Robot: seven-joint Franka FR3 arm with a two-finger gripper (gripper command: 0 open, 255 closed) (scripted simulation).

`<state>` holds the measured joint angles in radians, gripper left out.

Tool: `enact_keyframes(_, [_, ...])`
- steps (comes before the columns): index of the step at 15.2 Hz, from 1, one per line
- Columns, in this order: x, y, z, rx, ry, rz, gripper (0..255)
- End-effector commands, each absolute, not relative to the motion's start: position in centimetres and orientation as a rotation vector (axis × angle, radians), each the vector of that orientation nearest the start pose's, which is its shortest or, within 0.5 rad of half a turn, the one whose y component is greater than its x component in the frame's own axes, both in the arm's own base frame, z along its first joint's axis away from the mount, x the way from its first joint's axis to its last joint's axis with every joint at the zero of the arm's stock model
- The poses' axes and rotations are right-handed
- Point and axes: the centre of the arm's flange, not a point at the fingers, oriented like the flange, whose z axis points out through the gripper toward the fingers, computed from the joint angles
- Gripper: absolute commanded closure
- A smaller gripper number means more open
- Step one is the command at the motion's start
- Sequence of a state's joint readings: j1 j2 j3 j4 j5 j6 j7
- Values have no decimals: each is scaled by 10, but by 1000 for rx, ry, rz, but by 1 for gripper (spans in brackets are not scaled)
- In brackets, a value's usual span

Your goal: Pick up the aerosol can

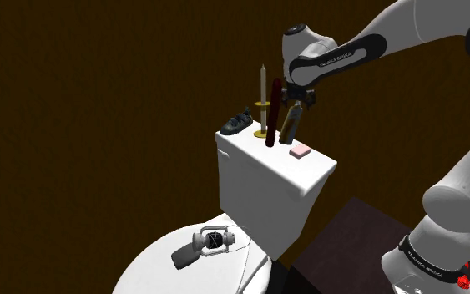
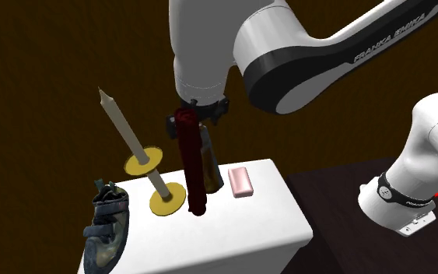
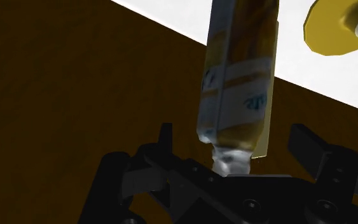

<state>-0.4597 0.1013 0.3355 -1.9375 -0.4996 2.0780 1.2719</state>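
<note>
Dark brown wall stands behind a white toilet, and the flat white tank lid (image 1: 254, 152) carries most of the small things. In the shoulder view, the black pincer (image 1: 295, 102) hangs over the back part of the lid. Right under it is the yellow-brown aerosol can with a label (image 1: 290, 125). The can seems to rest on the lid and to lean a bit. A tall dark red stick (image 1: 273, 117) is just beside the can, next to a white candle on a gold holder (image 1: 263, 92). A small pink block (image 1: 300, 150) lies near the can's foot.

In the second exterior view, the can is half hidden behind the red stick. They are very close, but I cannot tell if they touch.

In the wrist view, the can's silvery top points at the pincer's palm. The two black fingers (image 3: 165, 141) stand apart, one on each side, with a gap to the can. So the can is not held yet.

A few things could go wrong. The can leans, so a squeeze could push it over or let it slip out. It looks round and smooth, so it might slide down when lifted. A finger could also bump the red stick and tip it into the candle.
</note>
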Motion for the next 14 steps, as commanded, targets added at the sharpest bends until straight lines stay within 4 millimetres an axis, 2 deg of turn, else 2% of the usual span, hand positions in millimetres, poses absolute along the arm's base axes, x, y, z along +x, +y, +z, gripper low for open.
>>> enact_keyframes(1, [580,-102,435,-2865,1881,-453,0])
enact_keyframes(2, [580,-102,435,-2865,1881,-453,0])
enact_keyframes(3, [580,-102,435,-2865,1881,-452,255])
enact_keyframes(12, [580,-102,435,-2865,1881,-453,255])
enact_keyframes(14, [580,-102,446,-2865,1881,-453,255])
